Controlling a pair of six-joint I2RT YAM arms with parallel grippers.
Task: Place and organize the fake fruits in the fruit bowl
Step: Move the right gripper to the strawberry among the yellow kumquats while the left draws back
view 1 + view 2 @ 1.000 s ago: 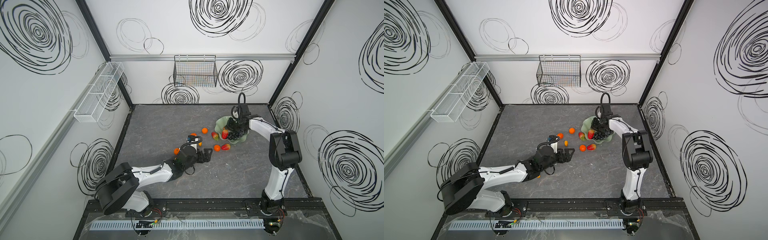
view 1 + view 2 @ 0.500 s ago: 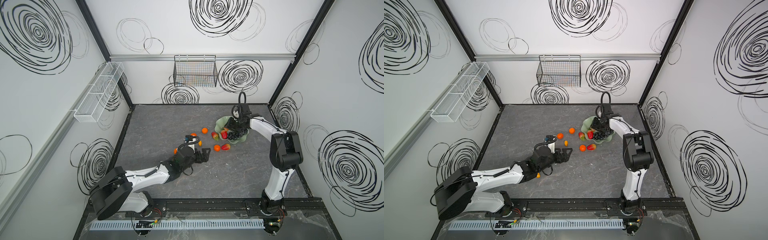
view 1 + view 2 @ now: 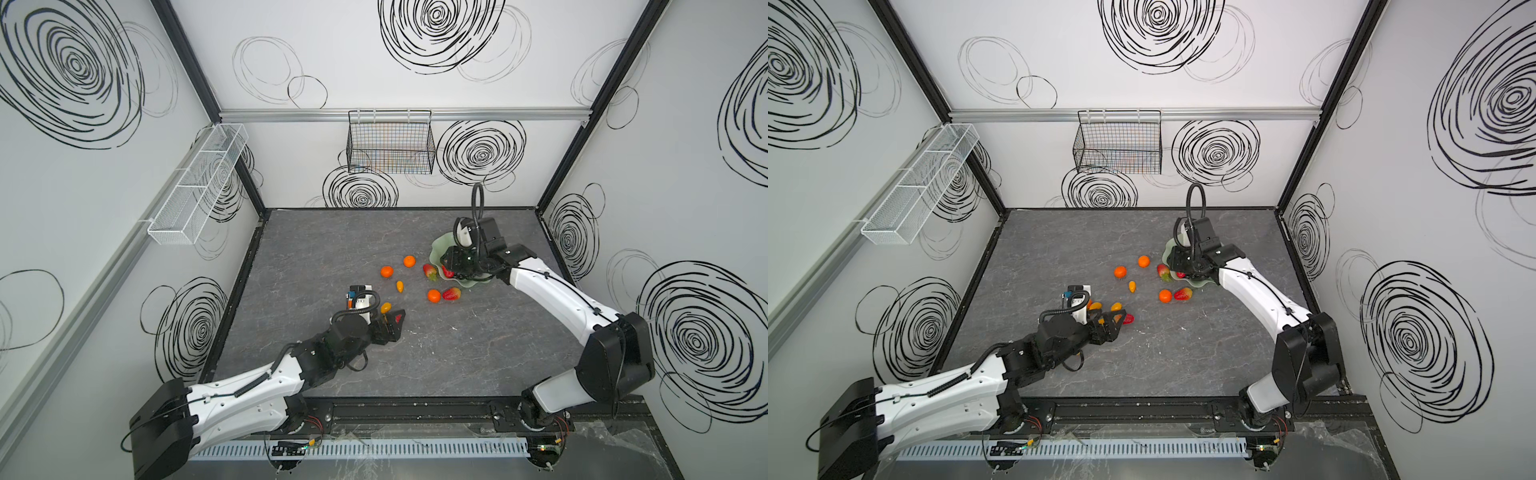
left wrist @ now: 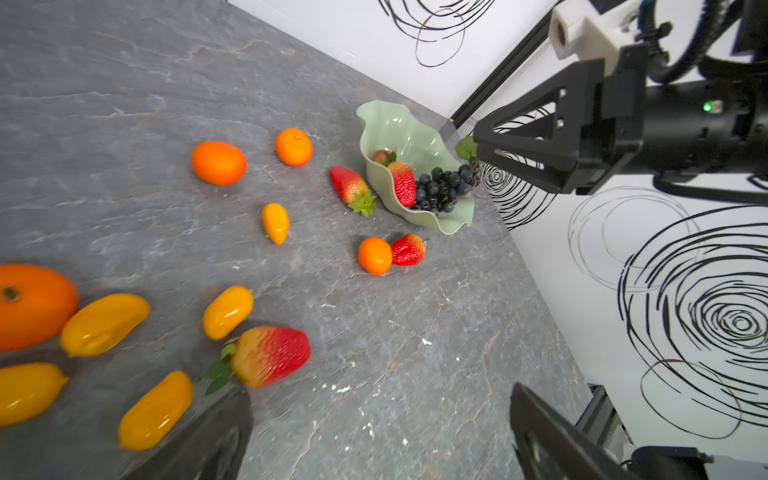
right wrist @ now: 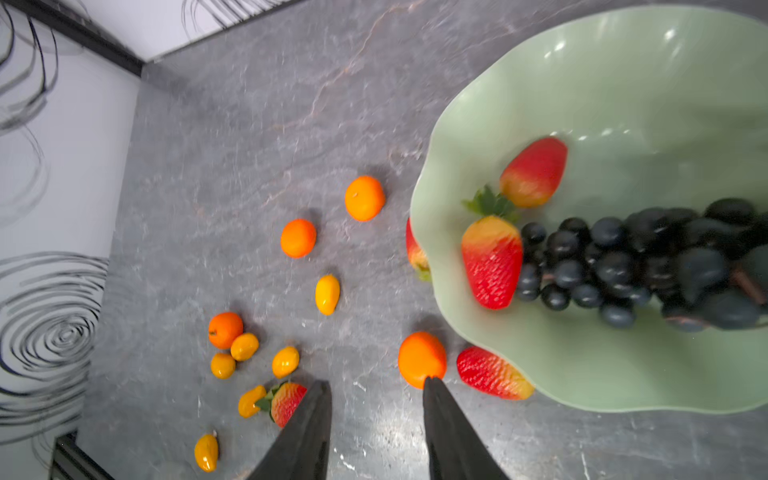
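In both top views the right tool (image 3: 457,266) covers much of the fruit bowl (image 3: 438,245), which stands at the right rear of the surface (image 3: 332,249). The left arm hides several of the kumquats (image 4: 104,324). The right wrist view cuts off the grape bunch (image 5: 623,257).

The surface is grey and stone-patterned. White scribbled walls (image 3: 540,62) carry a wire basket (image 3: 390,141) and a mesh tray (image 3: 195,187).

Only the wrist views show the bowl's contents: the grape bunch and two strawberries (image 5: 492,262). We see the right tool and the left tool (image 4: 378,395) both parted and empty.
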